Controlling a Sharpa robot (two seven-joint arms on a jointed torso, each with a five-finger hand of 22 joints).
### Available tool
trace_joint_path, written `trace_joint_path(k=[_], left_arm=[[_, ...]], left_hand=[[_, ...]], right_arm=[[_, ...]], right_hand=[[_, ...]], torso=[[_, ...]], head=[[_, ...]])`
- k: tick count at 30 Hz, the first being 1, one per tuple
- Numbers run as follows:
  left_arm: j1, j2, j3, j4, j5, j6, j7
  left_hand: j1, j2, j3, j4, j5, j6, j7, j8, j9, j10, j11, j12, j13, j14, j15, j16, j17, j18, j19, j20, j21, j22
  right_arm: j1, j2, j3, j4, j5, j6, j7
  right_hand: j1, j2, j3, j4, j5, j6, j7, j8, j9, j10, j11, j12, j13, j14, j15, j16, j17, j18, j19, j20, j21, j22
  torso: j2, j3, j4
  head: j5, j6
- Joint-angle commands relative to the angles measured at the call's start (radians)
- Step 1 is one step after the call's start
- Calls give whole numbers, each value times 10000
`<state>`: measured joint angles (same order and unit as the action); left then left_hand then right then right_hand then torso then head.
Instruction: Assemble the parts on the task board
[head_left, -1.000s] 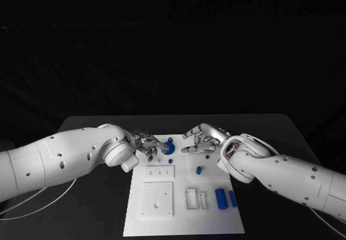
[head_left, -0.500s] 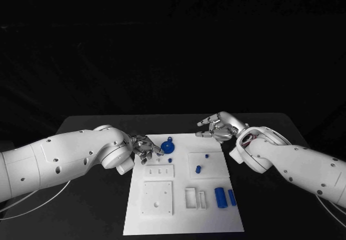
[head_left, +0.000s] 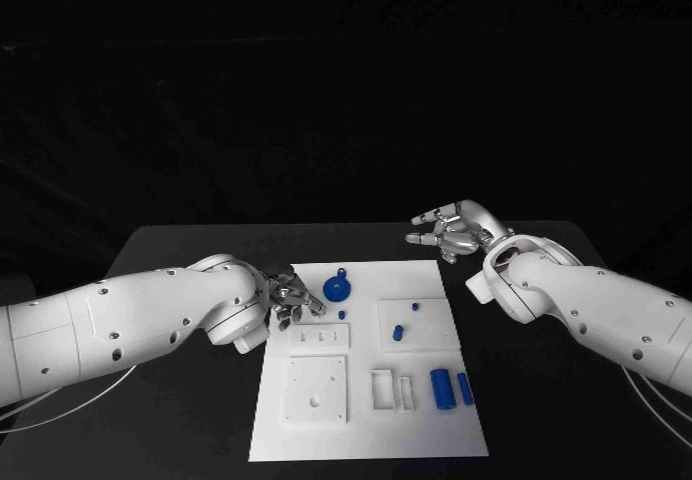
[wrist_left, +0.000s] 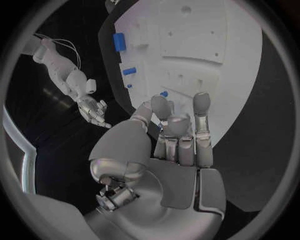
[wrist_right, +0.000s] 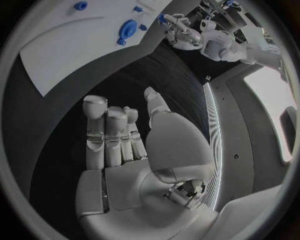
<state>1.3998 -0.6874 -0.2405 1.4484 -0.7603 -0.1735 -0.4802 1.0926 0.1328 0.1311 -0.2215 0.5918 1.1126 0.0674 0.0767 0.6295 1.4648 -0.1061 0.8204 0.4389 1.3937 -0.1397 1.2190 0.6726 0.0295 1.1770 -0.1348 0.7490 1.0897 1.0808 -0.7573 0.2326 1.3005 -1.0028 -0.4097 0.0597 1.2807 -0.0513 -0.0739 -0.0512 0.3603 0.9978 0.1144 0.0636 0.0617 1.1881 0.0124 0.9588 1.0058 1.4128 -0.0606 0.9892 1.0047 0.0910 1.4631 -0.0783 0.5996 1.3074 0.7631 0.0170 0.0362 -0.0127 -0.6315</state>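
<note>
Fingers (head_left: 444, 230) of right hand (head_left: 459, 230) lifted off board (head_left: 368, 440).

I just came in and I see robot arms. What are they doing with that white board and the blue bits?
The robot is putting blue parts together on a white board. Right now the left hand seems to hold a small blue part and the right hand is empty. The left hand sits at the board's left edge, close to a round blue part lying on the board. The right hand is lifted off beyond the board's far right corner, fingers apart. Two longer blue parts wait near the front of the board.
</note>
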Motion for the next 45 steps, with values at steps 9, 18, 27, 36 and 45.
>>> trace_joint_path(k=[9,18,27,36,45], left_arm=[[-99,26,-4,249,-1006,-162,-299],[-223,43,-5,280,-844,151,-306],[-301,58,-6,278,-771,356,-309],[-370,69,-7,290,-744,589,-318],[-401,70,-7,284,-1026,690,-312]], left_hand=[[-743,-423,2256,139,-1394,3384,-1478,42,5595,454,-70,280,106,158,42,211,762,306,196,207,-419,767],[-1001,-172,2301,490,-1793,3452,-1484,18,5586,454,-41,306,141,149,83,202,842,338,285,297,-745,1146],[-1230,69,2274,935,-2531,3498,-1491,29,5576,453,-33,310,187,143,108,222,922,393,383,396,-1067,1490],[-1148,91,2197,1170,-2790,3532,-1495,30,5550,450,-31,320,222,143,121,236,975,430,563,452,-1524,1993],[-1131,120,2182,1226,-2891,3537,-1494,31,5539,453,-29,322,228,146,129,232,976,443,608,484,-1678,2160]], right_arm=[[123,245,23,-381,470,-133,304],[151,339,24,-508,515,-96,289],[155,381,24,-581,524,-25,258],[156,441,24,-628,525,20,242],[156,498,24,-659,524,57,235]], right_hand=[[-45,161,-40,-134,106,-39,13,-14,6,-243,-43,-538,-604,-145,-2,-381,-355,106,-36,1,-592,561],[-54,178,-49,-173,173,-65,17,-16,4,-285,-42,-564,-708,-170,-1,-422,-428,105,-24,0,-743,552],[-46,200,-51,-233,343,-62,18,-15,5,-305,-45,-538,-759,-178,-4,-408,-453,99,5,-5,-811,563],[-38,209,-31,-295,617,-80,20,-19,2,-323,-50,-535,-797,-182,-8,-394,-462,95,18,-9,-856,567],[-31,223,18,-361,744,-77,22,-18,2,-338,-54,-530,-820,-191,-11,-396,-476,91,28,-13,-882,570]], torso=[[-2,3,0],[3,0,-2],[5,-2,-4],[6,-3,-2],[14,-1,-13]], head=[[13,-140],[-13,-196],[0,-247],[-12,-297],[6,-307]])
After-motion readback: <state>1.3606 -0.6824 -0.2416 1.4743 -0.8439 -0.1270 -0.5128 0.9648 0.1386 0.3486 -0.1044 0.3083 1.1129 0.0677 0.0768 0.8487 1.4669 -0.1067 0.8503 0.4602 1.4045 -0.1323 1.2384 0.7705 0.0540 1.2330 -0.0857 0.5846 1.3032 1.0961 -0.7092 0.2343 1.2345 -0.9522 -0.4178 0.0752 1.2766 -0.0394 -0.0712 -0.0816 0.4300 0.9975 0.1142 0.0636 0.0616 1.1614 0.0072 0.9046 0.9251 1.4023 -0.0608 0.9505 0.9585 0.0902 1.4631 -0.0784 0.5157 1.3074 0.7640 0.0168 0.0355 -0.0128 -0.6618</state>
